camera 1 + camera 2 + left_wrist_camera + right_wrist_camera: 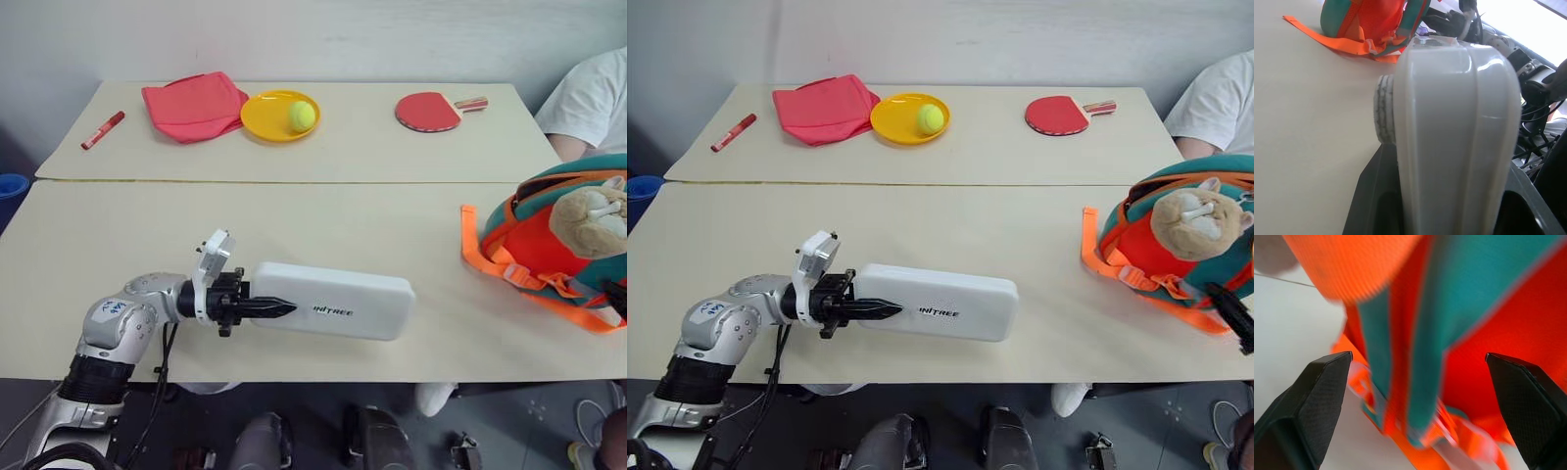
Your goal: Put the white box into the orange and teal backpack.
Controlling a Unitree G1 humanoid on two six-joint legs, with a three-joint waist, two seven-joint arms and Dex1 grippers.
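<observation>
The white box (pixel 333 301), long and flat with grey lettering, lies level over the near part of the table. My left gripper (pixel 274 308) is shut on its left end, and the box's end (pixel 1454 127) fills the space between the fingers in the left wrist view. The orange and teal backpack (pixel 549 245), with a tan plush animal (pixel 590 217) on it, stands at the table's right edge, its orange straps spread toward the box. My right gripper (pixel 1418 396) is open right in front of the backpack's teal and orange fabric (pixel 1449 308); one black finger (pixel 1227 311) shows beside the pack.
At the back of the far table lie a red marker (pixel 103 129), a folded red cloth (pixel 194 105), a yellow plate (pixel 265 122) holding a tennis ball (pixel 302 116), and a red paddle (pixel 428 111). A person in a white shirt (pixel 588 98) sits behind the backpack.
</observation>
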